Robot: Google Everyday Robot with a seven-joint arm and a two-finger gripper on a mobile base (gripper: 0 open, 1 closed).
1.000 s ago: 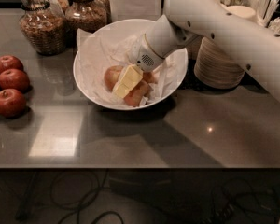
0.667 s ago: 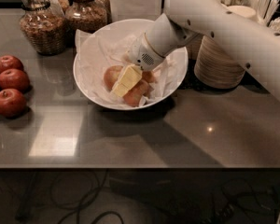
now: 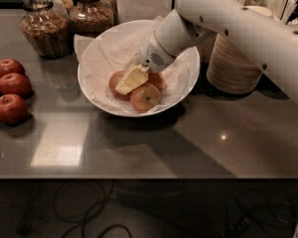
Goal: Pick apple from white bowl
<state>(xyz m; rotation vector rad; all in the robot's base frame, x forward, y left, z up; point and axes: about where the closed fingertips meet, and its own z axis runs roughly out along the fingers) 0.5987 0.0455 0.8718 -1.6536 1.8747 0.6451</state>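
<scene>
Since the earlier frames, almost nothing is displaced: the pale yellow gripper (image 3: pixel 131 79) is shifted only slightly up and to the left inside the large glossy white bowl lined with crinkled paper (image 3: pixel 97 90), and the fruit in it is not disturbed.

The gripper is lowered into the bowl at the end of the white tubular arm (image 3: pixel 238 24). It is laid over the small red-orange apple with yellow patches (image 3: pixel 114 81) at the left of the group. Whether it is open or closed on that apple cannot be told, as the tip is seen from above only. Two similar apples are located just beside it, one at the front (image 3: pixel 145 97) and one at the rear right (image 3: pixel 158 79).

The step in hand is judged to be the grasp; the lift is not yet made. For the next move, a secure hold on the left apple is required. A straight vertical withdrawal is then advised, so that the neighbouring apples and the paper lining are not dragged along.

The darker red apples (image 3: pixel 10 108) on the grey surface (image 3: pixel 139 148) are not involved.
</scene>
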